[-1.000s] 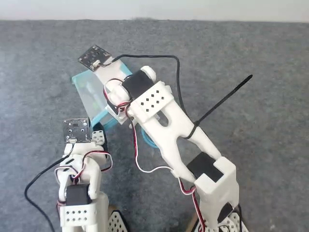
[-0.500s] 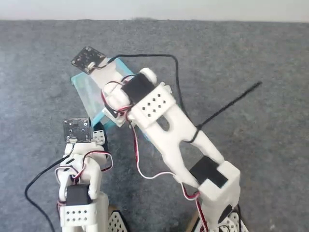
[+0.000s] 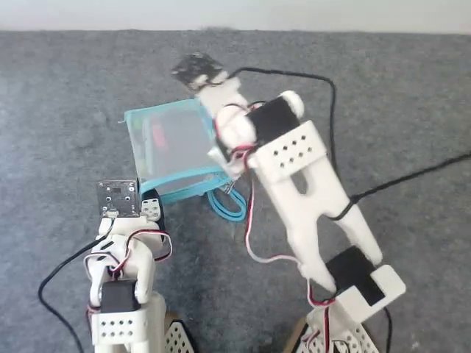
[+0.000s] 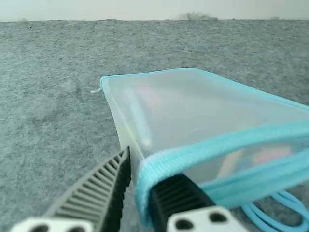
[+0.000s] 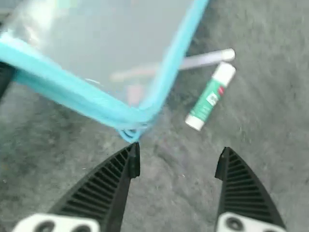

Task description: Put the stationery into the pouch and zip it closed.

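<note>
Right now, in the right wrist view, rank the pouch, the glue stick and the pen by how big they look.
1. the pouch, by far.
2. glue stick and pen, unsure: the stick looks thicker, the pen longer, but the pouch hides part of it.

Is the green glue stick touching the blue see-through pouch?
Apart. The right wrist view shows a strip of bare grey carpet between the glue stick and the blue edge of the pouch.

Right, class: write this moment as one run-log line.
left gripper: at pouch edge | right gripper: open, above carpet | glue stick: outside pouch
</note>
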{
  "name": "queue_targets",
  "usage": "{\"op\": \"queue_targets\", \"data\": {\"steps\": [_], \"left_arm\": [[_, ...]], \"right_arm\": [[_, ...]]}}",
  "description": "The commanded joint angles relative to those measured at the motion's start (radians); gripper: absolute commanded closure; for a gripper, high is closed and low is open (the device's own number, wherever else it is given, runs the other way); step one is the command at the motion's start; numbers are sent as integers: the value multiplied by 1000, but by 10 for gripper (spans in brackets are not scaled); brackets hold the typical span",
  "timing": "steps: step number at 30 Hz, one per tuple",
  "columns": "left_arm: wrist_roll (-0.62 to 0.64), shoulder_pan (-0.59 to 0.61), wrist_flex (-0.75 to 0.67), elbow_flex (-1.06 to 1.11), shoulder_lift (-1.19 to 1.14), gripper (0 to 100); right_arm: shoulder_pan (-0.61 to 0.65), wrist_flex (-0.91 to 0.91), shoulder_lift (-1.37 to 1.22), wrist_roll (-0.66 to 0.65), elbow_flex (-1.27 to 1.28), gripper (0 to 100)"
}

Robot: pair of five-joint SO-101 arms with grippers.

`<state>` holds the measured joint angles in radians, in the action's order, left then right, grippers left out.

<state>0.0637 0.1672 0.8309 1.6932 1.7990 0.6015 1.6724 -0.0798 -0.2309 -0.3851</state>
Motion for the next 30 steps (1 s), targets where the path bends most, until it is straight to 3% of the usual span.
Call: {"op": "queue_targets", "data": {"steps": [1, 10, 30], "left_arm": [[-3, -3, 2, -10, 20, 987], [-3, -3, 5, -10, 18, 987], [-5, -3, 5, -10, 18, 987]], "right_arm": [[-84, -131, 48, -8, 146, 733], [-116, -443, 48, -8, 463, 733], [-122, -558, 48, -8, 578, 732]]}}
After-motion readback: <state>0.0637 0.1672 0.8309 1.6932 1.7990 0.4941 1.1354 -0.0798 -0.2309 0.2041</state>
